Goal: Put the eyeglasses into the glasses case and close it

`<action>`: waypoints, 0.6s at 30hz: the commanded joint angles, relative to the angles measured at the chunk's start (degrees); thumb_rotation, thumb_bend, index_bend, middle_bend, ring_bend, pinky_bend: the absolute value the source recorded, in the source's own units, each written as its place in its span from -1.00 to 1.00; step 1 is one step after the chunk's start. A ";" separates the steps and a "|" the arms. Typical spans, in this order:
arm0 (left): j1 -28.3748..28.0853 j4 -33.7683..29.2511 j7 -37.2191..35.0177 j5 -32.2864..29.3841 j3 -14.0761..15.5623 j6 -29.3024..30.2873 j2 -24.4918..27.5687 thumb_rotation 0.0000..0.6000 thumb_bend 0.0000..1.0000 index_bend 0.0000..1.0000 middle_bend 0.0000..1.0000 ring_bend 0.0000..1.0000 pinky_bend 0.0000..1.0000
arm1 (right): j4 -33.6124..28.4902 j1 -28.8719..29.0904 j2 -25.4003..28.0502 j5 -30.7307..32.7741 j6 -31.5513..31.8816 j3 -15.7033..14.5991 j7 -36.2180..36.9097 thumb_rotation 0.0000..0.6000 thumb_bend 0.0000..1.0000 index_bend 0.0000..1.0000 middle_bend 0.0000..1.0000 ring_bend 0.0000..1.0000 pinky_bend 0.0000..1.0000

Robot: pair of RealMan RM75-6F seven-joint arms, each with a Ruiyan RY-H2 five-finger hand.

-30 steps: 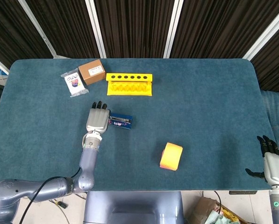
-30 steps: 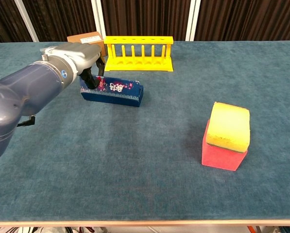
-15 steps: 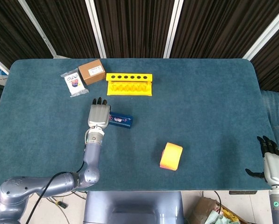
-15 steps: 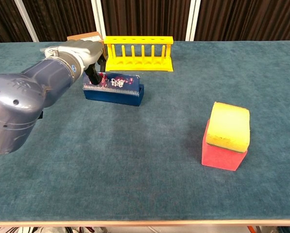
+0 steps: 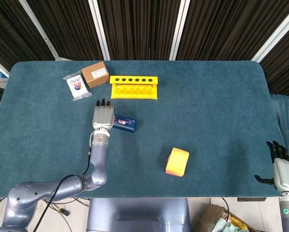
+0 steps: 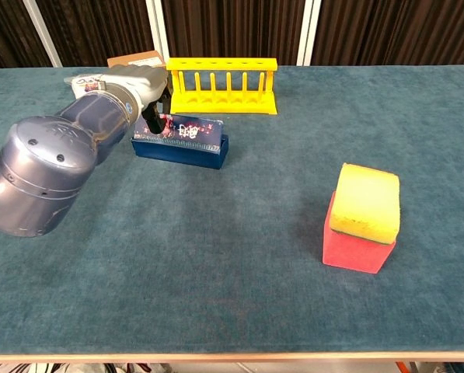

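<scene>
Blue glasses case [image 5: 125, 124]: lies on the table's left half, long axis left-right. Left hand [image 5: 102, 117] covers its left end, fingers curled against it; firm grip cannot be told. Right hand [image 5: 282, 169]: well apart, fingers spread, holding nothing.

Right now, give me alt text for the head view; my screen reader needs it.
The left hand rests at the left end of the blue case on a teal table. Behind sit a yellow rack, brown box and packet; an orange block lies nearer, and the right hand idles off the table's right edge.
</scene>
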 commanded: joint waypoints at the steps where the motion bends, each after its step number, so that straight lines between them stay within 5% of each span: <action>1: -0.30 0.89 -0.35 0.16 0.21 -0.17 -0.47 1.00 -0.03 -0.16 -0.57 -0.85 -0.74 | -0.01 0.01 0.04 0.04 -0.06 -0.02 0.00 1.00 -1.00 -1.00 -1.00 -1.00 -0.58; 7: -0.61 2.34 0.08 -0.31 0.24 0.03 -1.01 1.00 -0.03 -0.96 -0.64 -0.86 -0.76 | -0.09 0.03 0.15 0.04 -0.23 -0.09 0.12 1.00 -1.00 -1.00 -1.00 -1.00 -0.58; 18: -0.46 1.06 -0.53 0.97 0.30 1.31 -0.22 1.00 -0.18 -1.00 -0.92 -1.00 -0.89 | -0.19 0.02 0.24 -0.04 -0.29 -0.19 0.26 1.00 -1.00 -1.00 -1.00 -1.00 -0.58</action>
